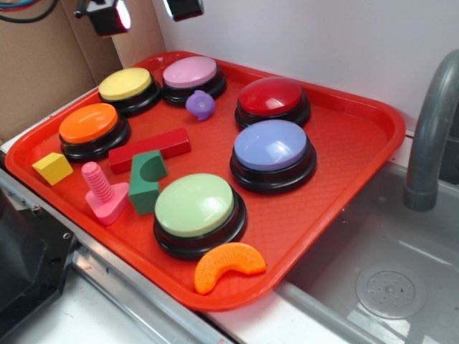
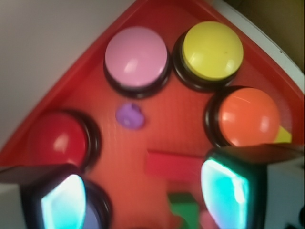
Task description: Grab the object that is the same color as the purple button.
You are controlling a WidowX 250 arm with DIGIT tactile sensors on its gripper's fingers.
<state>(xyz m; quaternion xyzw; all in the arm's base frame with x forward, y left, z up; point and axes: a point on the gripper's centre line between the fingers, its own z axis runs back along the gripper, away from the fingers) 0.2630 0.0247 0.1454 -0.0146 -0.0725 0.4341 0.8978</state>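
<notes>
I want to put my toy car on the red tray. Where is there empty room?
The biggest bare patch on the tray is its right side, past the red button and blue-purple button. A smaller gap lies between the red block and those buttons. The left front, around the pink peg and green block, is crowded.

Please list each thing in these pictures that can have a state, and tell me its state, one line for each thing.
Small purple knobby plastic toy piece: free on the red tray, not held.
Gripper: open, above the tray, fingers empty.
Pink screw-shaped peg: upright on its base.
Green arch block: lying down.
Six round buttons, such as the pale purple one: not touched.
</notes>
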